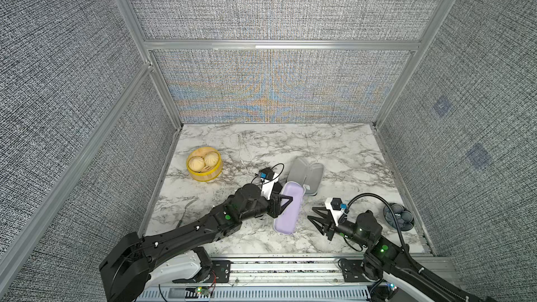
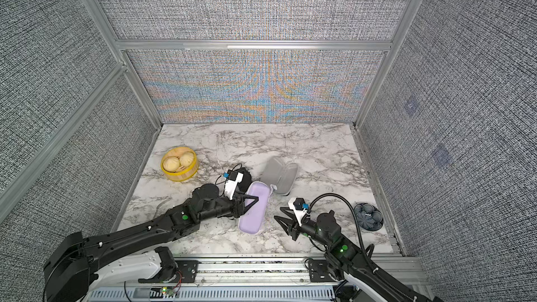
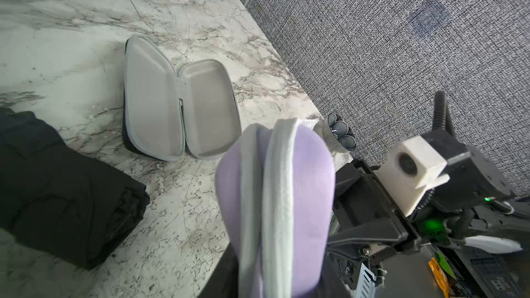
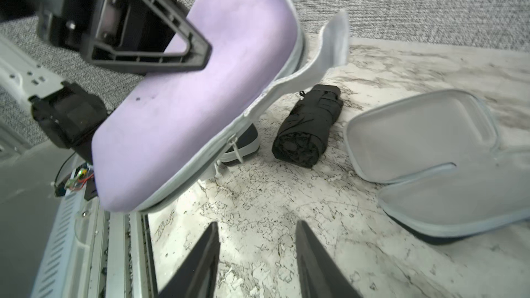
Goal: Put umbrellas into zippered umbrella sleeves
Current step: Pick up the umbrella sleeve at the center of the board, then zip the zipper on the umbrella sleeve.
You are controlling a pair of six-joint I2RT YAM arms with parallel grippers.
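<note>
The jaws of the left gripper (image 1: pixel 286 203) pinch the oblong lavender sleeve (image 1: pixel 289 216), shells together (contents hidden), tilted over the marbled counter (image 1: pixel 334 146). Beyond it the other sleeve (image 1: pixel 308 174) lies spread open, its grey lining empty, and a rolled black umbrella (image 4: pixel 308 127) lies close by. The jaws of the right gripper (image 1: pixel 310 212) stand spread and empty near the lavender sleeve; a round yellow basket (image 1: pixel 203 174) holds two buns (image 1: pixel 196 163).

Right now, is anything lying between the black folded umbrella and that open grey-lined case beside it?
Nothing visible does. Only bare marble separates the black umbrella from the open case. The lavender case, clamped in the left gripper, is not in that gap.
</note>
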